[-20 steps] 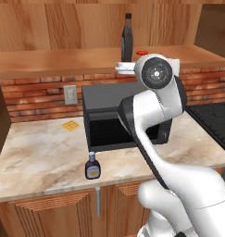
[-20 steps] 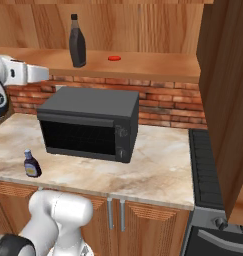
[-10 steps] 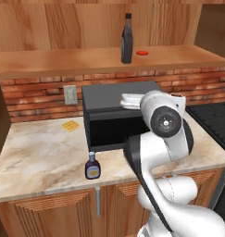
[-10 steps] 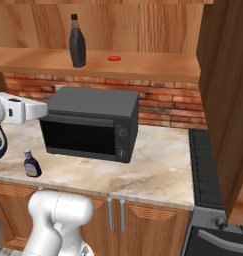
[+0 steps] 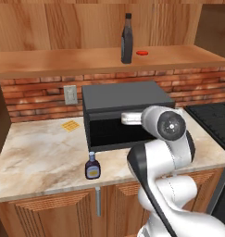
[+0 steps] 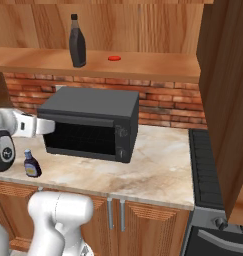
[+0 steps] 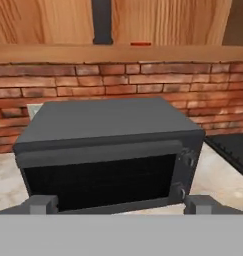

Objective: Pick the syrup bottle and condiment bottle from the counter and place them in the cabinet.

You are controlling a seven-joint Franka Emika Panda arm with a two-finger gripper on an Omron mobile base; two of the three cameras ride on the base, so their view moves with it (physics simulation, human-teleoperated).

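Note:
The syrup bottle (image 5: 127, 39) (image 6: 77, 42), dark brown with a black cap, stands upright on the shelf board of the cabinet (image 5: 63, 62) (image 6: 158, 65); its lower part shows in the hand view (image 7: 102, 22). The condiment bottle (image 5: 92, 166) (image 6: 31, 164), small with a bluish cap, stands near the counter's front edge, left of the arm. My gripper (image 7: 120, 205) (image 6: 51, 127) hangs in front of the microwave door, above and to the right of the condiment bottle. Its fingertips (image 7: 41, 204) stand wide apart, open, with nothing between them.
A black microwave (image 5: 125, 111) (image 6: 90, 122) (image 7: 108, 150) sits on the marble counter (image 5: 40, 157) against the brick wall. A small red disc (image 5: 141, 53) (image 6: 113, 58) lies on the shelf. A yellow patch (image 5: 71, 125) lies at the counter's back. A dark stove (image 6: 208, 170) is to the right.
The arm has dropped from shelf height to the level of the microwave door. The syrup bottle stays on the shelf, the condiment bottle on the counter. The gripper has stayed open.

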